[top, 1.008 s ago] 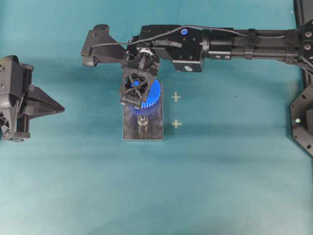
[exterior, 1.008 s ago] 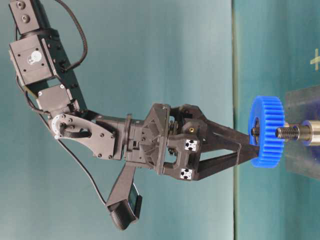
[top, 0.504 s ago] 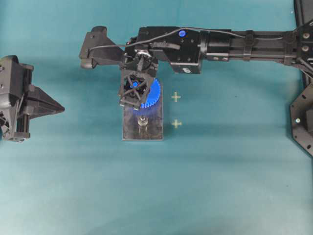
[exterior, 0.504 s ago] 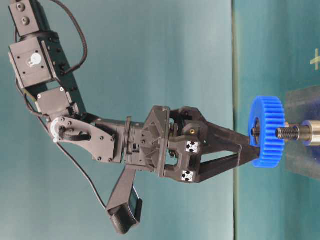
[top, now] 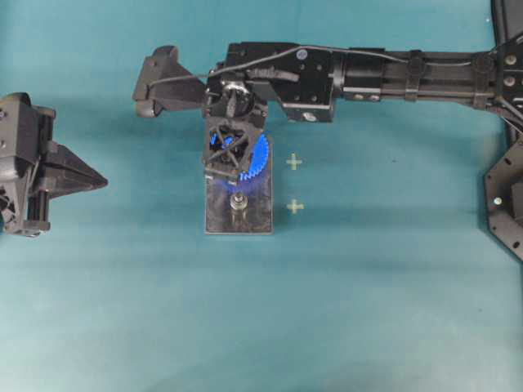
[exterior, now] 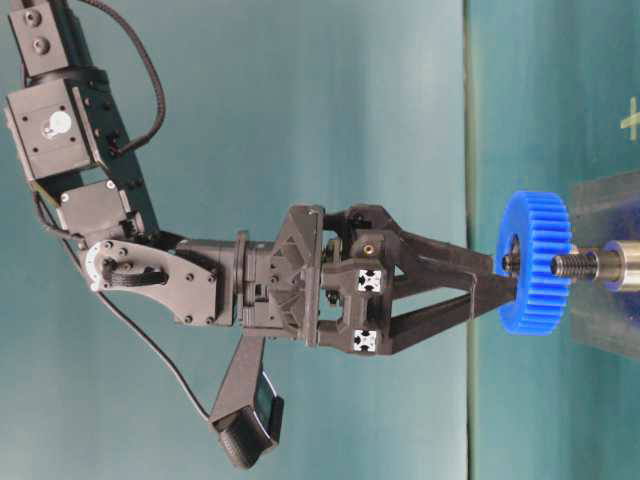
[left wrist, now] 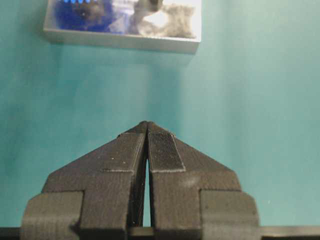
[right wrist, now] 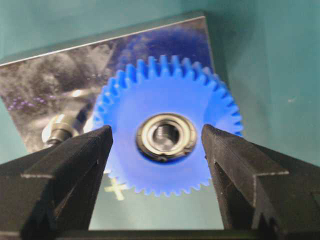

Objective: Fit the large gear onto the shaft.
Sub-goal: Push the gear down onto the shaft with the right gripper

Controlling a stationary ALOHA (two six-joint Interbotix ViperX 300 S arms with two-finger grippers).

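Blue plastic fills the right wrist view: the large toothed gear, with its silvery bearing bore, sits between the spread fingers of the right claw, which flank it on 2 sides. The pads no longer grip the gear; in the table-level view the finger tips reach the gear's dark hub. The gear sits at the far end of the dark grey rectangular metal plate on the teal table, on a thin silvery steel shaft whose threaded tip appears just past the bore. The step in hand looks like the open right claw backing away from the gear. The next move would call for drawing the open right claw clear of the gear. The left claw rests pressed together, well apart.
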